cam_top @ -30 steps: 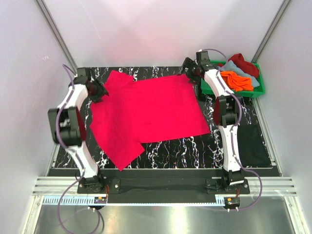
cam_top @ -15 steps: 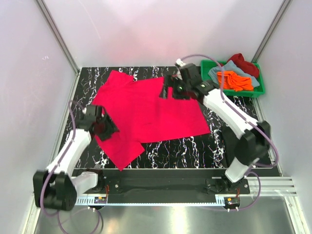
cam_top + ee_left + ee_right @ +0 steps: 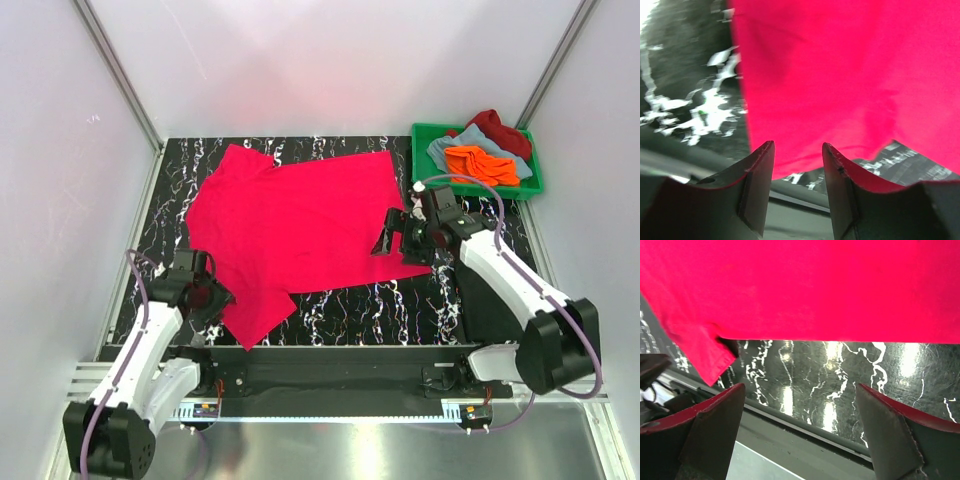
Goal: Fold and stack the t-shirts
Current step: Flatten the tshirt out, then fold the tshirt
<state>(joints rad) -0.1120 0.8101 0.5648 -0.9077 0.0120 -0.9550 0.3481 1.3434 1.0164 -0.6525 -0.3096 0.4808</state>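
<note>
Pinkish-red t-shirt (image 3: 300,220) just beyond left claw (image 3: 797,145)

Top camera looks steeply down over the whole table (image 3: 380,298); 2 wrist cameras sit close above the pinkish-red t-shirt (image 3: 300,220), which all 3 views share.

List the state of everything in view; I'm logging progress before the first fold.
pinkish-red t-shirt: spread flat on the table, unfolded.
left gripper: open, empty, at the shirt's near-left edge.
right gripper: wide open, empty, by the shirt's near-right corner.
green crate: holds three shirts.
orange t-shirt: crumpled, on top.
grey-blue t-shirt: crumpled.
dark red t-shirt: crumpled, far side.
</note>
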